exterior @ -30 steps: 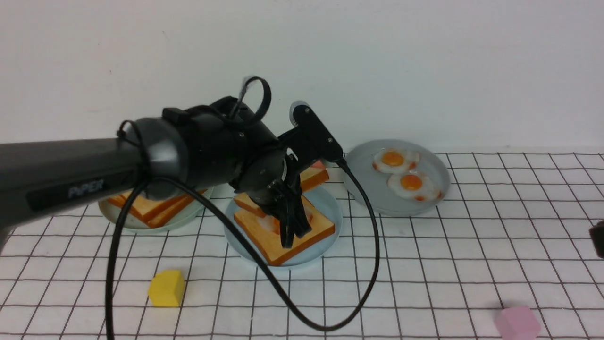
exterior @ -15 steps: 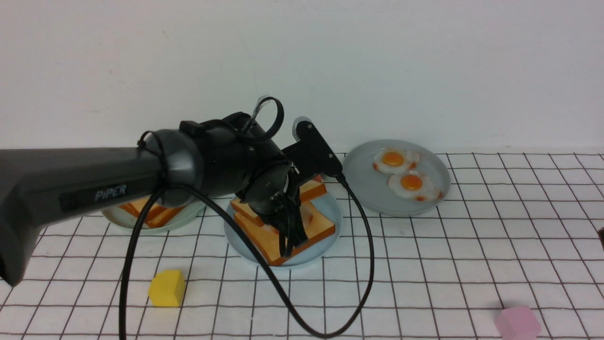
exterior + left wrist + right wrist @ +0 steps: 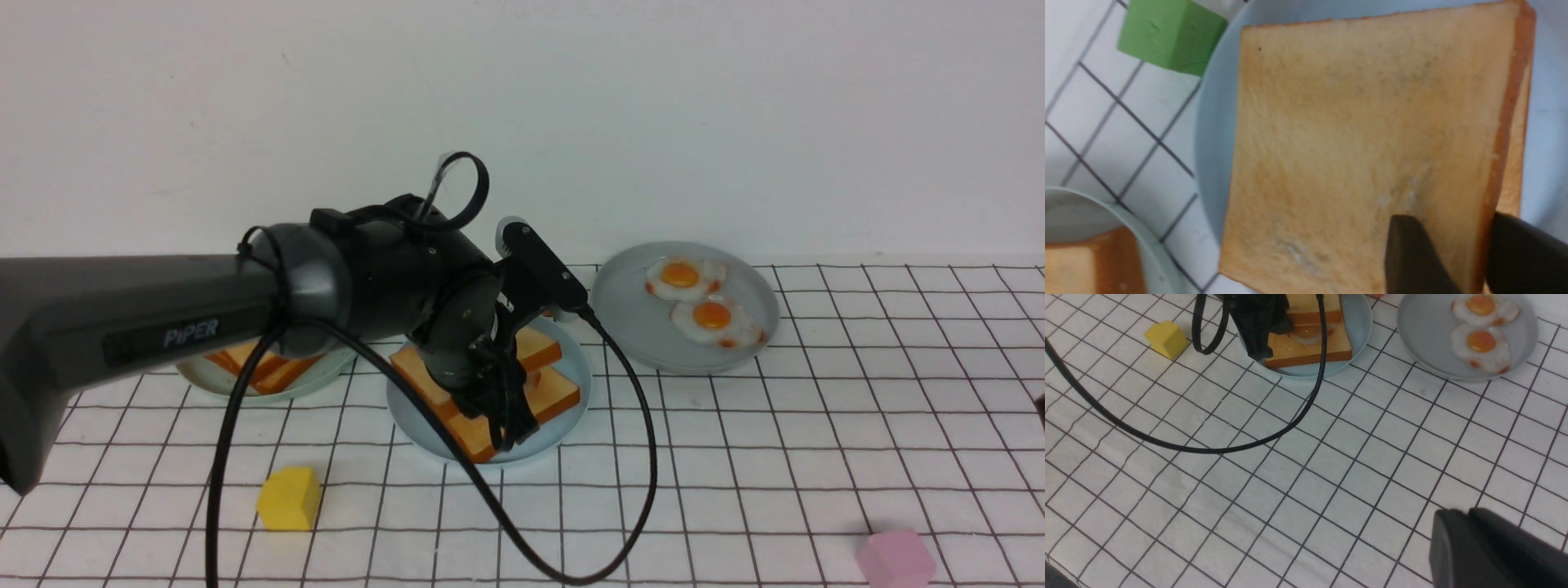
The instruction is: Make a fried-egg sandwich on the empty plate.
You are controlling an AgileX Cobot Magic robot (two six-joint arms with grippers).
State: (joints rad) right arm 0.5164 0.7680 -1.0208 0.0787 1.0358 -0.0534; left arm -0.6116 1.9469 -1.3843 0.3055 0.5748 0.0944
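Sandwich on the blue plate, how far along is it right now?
Done: bottom toast, egg and top toast are stacked on the blue plate. In hand: the left gripper has its jaws parted astride the top toast's edge, not clamping it. Left: pull the gripper clear; perhaps square the top toast, since the egg peeks out.
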